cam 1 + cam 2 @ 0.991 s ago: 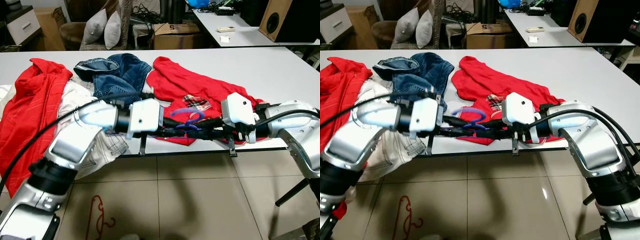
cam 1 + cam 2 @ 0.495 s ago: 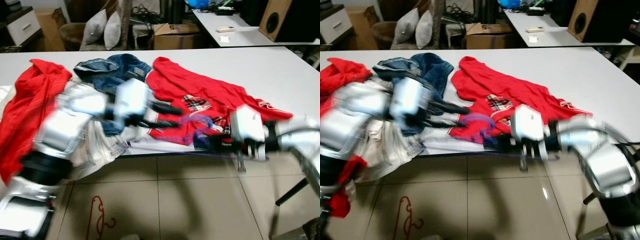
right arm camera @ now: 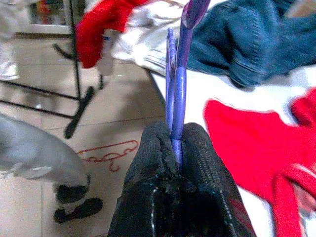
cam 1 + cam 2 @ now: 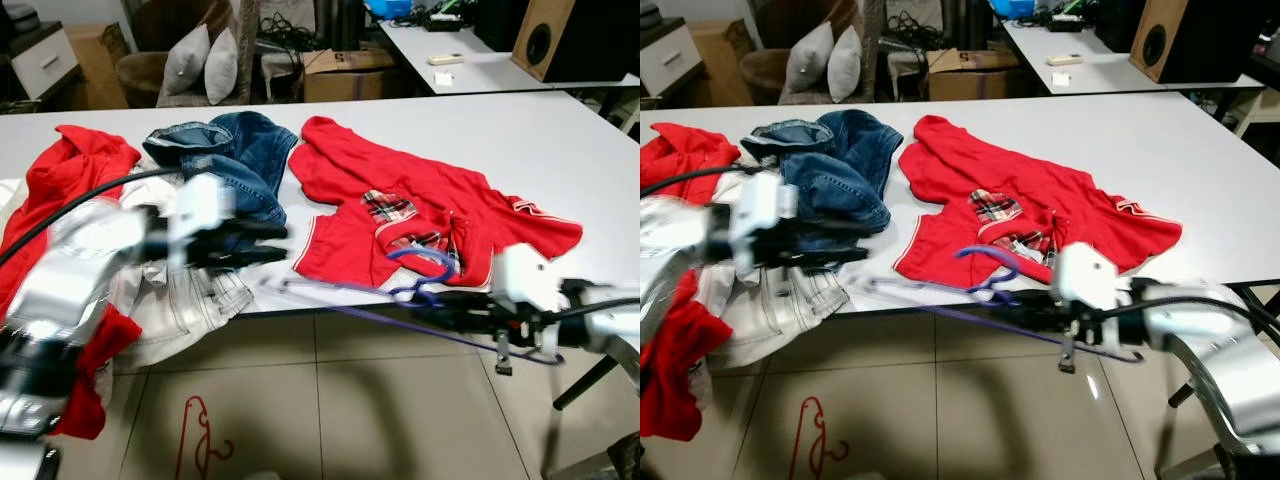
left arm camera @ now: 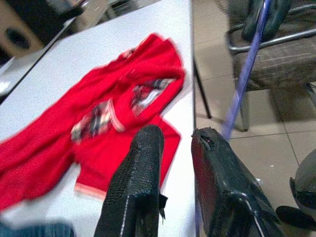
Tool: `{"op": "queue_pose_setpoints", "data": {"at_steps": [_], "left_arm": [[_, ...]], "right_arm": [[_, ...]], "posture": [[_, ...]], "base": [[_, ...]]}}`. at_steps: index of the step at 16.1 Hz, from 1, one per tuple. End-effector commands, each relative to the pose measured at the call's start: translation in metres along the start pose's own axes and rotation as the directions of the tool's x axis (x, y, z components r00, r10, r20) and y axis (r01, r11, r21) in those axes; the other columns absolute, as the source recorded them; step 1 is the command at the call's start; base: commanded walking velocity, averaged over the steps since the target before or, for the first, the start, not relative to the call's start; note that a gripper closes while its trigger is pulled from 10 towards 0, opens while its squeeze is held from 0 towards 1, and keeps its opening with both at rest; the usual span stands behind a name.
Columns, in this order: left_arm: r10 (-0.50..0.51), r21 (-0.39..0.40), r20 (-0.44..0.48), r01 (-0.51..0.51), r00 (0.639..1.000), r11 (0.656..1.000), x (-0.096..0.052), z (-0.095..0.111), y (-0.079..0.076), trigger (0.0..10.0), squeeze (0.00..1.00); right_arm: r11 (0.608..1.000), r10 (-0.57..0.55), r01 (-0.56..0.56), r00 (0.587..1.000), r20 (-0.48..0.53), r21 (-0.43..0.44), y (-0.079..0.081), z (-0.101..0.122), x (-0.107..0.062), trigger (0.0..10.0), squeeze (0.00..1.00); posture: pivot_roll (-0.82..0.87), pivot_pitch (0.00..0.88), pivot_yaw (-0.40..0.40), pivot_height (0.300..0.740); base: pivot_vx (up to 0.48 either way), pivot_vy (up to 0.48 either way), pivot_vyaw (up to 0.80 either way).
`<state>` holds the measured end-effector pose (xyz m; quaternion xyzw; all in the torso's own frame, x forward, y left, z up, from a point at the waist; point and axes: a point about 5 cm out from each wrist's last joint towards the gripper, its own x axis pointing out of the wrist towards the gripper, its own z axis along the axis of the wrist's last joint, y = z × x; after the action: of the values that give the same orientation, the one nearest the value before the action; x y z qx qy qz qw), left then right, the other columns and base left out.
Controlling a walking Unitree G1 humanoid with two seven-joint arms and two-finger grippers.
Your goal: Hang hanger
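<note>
Right wrist view: the purple hanger (image 3: 176,84) is seen clamped between the two black fingers (image 3: 154,163) of the right gripper (image 3: 175,148), which are closed hard on its thin frame, the rest of the frame running straight out beyond the fingertips. Such a pinch on the frame is judged to keep the hook (image 4: 425,262) free for catching a rail later. In the head views the hanger is held off the front edge of the white table (image 4: 560,150), its hook rising just above the fingers and its long bar reaching across toward the left gripper (image 4: 275,243). The red shirt (image 4: 420,205) lies flat on the table just behind the hook, apart from it.

The left gripper is held beside the jeans (image 4: 235,160) with its fingers (image 5: 140,173) a little apart and nothing between them; the hanger's far end is seen just past the fingertips in the left wrist view, untouched. A red hanger (image 4: 200,440) lies on the floor below. No rail can be made out, so the hanging itself is judged not yet begun.
</note>
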<state>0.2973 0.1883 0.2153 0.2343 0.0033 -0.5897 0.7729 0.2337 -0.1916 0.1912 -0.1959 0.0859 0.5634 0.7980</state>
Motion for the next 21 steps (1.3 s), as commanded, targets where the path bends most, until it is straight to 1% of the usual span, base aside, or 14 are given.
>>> {"op": "queue_pose_setpoints", "data": {"at_steps": [1,2,3,4,6,7,8,10,13,16,17,18,19,21], "left_arm": [[0.041,0.007,-0.017,-0.040,0.999,0.999,-0.008,0.001,0.004,10.0,0.00],[0.182,-0.016,-0.056,-0.183,0.982,0.983,-0.026,-0.005,0.004,10.0,0.00],[0.210,-0.010,-0.055,-0.210,0.976,0.978,-0.028,-0.005,0.003,10.0,0.00],[0.247,-0.046,-0.040,-0.249,0.968,0.967,-0.024,-0.003,-0.007,10.0,0.00],[0.340,-0.091,-0.011,-0.339,0.940,0.936,-0.010,-0.003,-0.023,10.0,0.00],[0.444,-0.141,-0.068,-0.449,0.893,0.882,0.005,-0.010,-0.036,10.0,0.00],[0.463,-0.148,-0.074,-0.469,0.883,0.871,0.010,-0.012,-0.040,10.0,0.00],[0.554,-0.236,-0.081,-0.556,0.828,0.797,0.032,-0.016,-0.049,10.0,0.00],[0.592,-0.274,-0.101,-0.595,0.799,0.756,0.055,-0.017,-0.051,10.0,0.00],[0.600,-0.323,-0.138,-0.609,0.788,0.725,0.060,-0.020,-0.049,10.0,0.00],[0.604,-0.331,-0.143,-0.613,0.784,0.718,0.061,-0.020,-0.048,10.0,0.00],[0.622,-0.353,-0.159,-0.633,0.766,0.689,0.061,-0.024,-0.045,10.0,0.00],[0.635,-0.336,-0.161,-0.647,0.756,0.685,0.064,-0.024,-0.042,10.0,0.00],[0.628,-0.303,-0.152,-0.641,0.763,0.705,0.066,-0.019,-0.043,10.0,0.00]], "right_arm": [[0.999,-0.045,0.046,0.999,0.017,-0.022,-0.002,0.006,-0.003,0.0,0.00],[0.978,-0.205,0.203,0.976,0.072,0.040,-0.004,0.002,-0.006,0.0,0.00],[0.970,-0.241,0.237,0.967,0.084,0.056,-0.004,0.002,-0.006,0.0,0.00],[0.951,-0.306,0.297,0.945,0.118,0.089,0.000,0.003,-0.002,0.0,0.00],[0.911,-0.405,0.387,0.904,0.136,0.141,0.008,0.000,0.001,0.0,0.00],[0.852,-0.512,0.484,0.849,0.126,0.200,0.013,-0.005,0.000,0.0,0.00],[0.831,-0.543,0.512,0.830,0.124,0.217,0.014,-0.006,-0.001,0.0,0.00],[0.750,-0.643,0.593,0.758,0.113,0.292,0.024,-0.011,0.002,0.0,0.00],[0.656,-0.731,0.658,0.676,0.094,0.368,0.037,-0.014,0.014,0.0,0.00],[0.578,-0.795,0.725,0.604,0.058,0.375,0.038,-0.012,0.017,0.0,0.00],[0.572,-0.800,0.731,0.598,0.054,0.373,0.037,-0.012,0.017,0.0,0.00],[0.543,-0.819,0.752,0.573,0.037,0.375,0.037,-0.013,0.016,0.0,0.00],[0.528,-0.828,0.760,0.560,0.033,0.378,0.035,-0.012,0.013,0.0,0.00],[0.500,-0.848,0.772,0.529,0.039,0.392,0.032,-0.011,0.011,0.0,0.00]], "posture": [[0.00,0.000,0.061,0.740],[0.02,0.000,0.044,0.740],[0.02,0.000,0.043,0.740],[0.03,0.000,0.038,0.740],[0.03,0.000,0.038,0.740],[0.03,0.000,0.033,0.740],[0.03,0.000,0.028,0.740],[0.02,0.000,0.022,0.740],[0.00,0.000,0.051,0.740],[-0.03,0.000,0.079,0.740],[-0.03,0.000,0.079,0.740],[-0.04,0.000,0.087,0.740],[-0.04,0.000,0.082,0.740],[-0.04,0.000,0.075,0.740]], "base": [[0.000,0.000,0.00],[0.000,0.000,0.00],[0.000,0.000,0.00],[0.000,0.000,0.00],[0.000,0.000,0.00],[0.000,0.000,0.00],[0.000,0.000,0.00],[0.000,0.000,0.00],[0.000,0.000,0.00],[0.000,0.000,0.00],[0.000,0.000,0.00],[0.000,0.000,0.00],[0.000,0.000,0.00],[0.000,0.000,0.00]]}}
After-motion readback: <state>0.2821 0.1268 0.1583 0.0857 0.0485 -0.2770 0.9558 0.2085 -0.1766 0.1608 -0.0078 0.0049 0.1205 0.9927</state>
